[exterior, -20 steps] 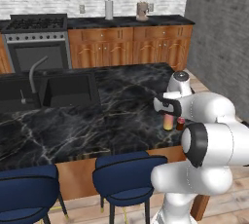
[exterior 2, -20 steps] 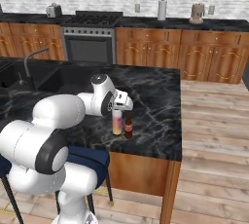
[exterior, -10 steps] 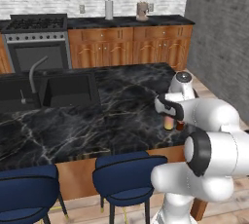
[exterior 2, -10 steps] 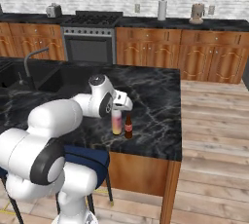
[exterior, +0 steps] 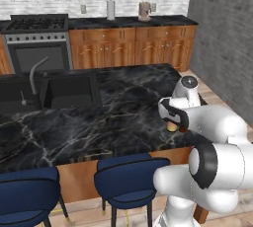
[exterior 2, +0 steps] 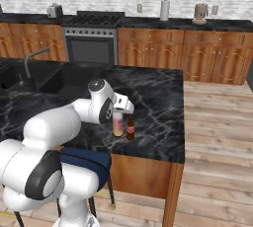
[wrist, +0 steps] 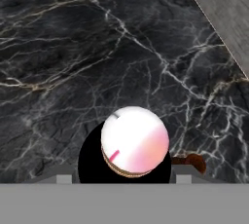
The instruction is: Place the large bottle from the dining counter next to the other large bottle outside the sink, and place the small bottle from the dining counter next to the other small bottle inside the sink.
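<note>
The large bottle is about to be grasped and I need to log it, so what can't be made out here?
- Fingers: hidden by the hand in both base views; open or shut cannot be told.
- Large bottle: lower part alone shows in the left base view; the hand view shows just its cap.
- Small bottle: hand view shows a brown sliver, the rest behind the large bottle.
- Sink: basin interiors too dark; left edge cuts it.

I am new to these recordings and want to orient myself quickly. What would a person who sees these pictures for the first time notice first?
The big white arm bends over the dining counter, its gripper right above the large bottle, pale with a light cap. Beside that bottle, near the counter's front edge, stands the small bottle, brownish. Far to the left lies the sink with its curved faucet.
</note>
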